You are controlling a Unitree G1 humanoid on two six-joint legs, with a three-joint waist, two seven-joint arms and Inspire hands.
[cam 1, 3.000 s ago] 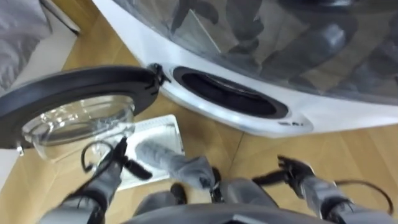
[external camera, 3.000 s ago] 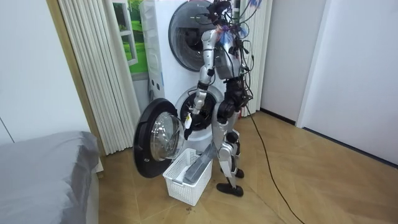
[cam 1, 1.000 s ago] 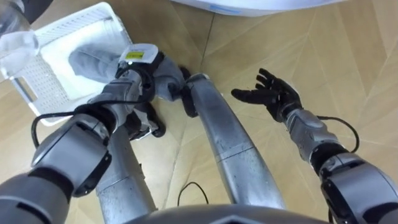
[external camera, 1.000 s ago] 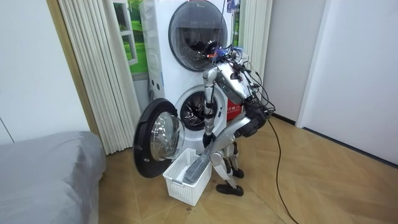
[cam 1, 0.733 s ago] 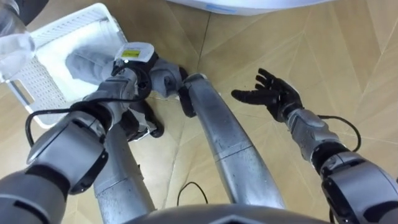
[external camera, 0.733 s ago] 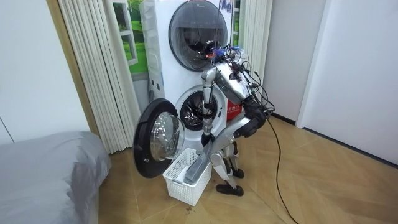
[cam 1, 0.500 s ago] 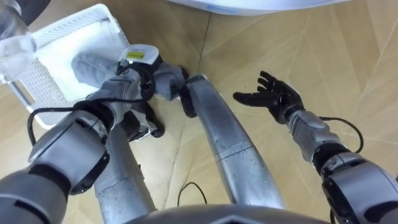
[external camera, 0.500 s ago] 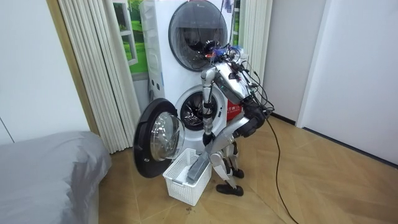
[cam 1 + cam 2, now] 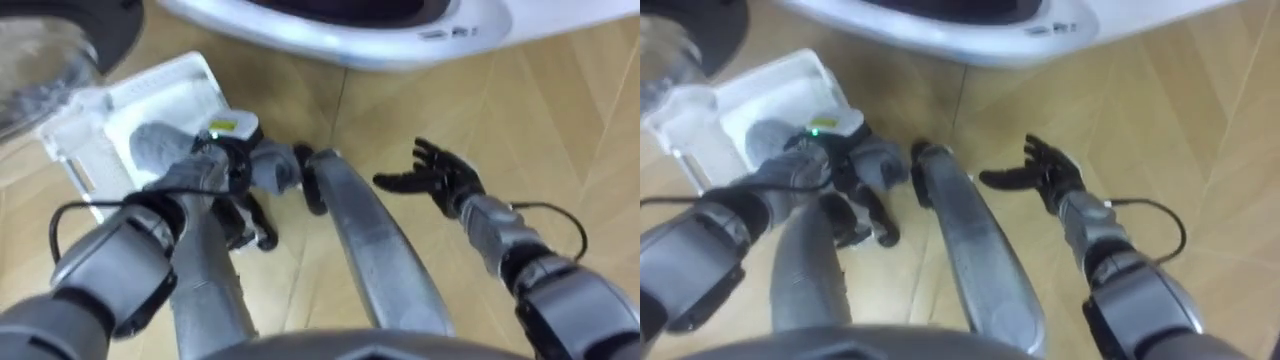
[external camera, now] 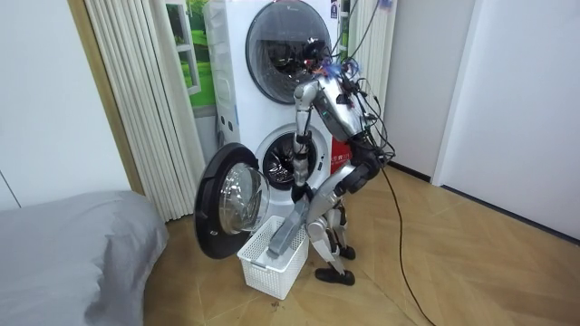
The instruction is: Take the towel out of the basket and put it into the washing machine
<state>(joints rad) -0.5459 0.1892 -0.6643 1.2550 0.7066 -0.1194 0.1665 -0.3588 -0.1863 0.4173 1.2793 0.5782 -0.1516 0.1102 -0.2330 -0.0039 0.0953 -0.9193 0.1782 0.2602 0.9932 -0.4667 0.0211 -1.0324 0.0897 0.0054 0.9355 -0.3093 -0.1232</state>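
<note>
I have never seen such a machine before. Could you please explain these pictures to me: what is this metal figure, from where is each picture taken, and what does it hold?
This is a humanoid robot. It stands on two legs and has two arms with five-fingered hands. The room view comes from a camera standing in the room. It shows the robot bent forward before a white washing machine, whose round door is open. The two eye views come from a camera on the robot's head, looking down at its own arms and the wooden floor. On the floor stands a white laundry basket. The left hand is closed round a grey towel, which in the room view reaches up out of the basket. The right hand is open and holds nothing. A grey bed is at the room view's left.
</note>
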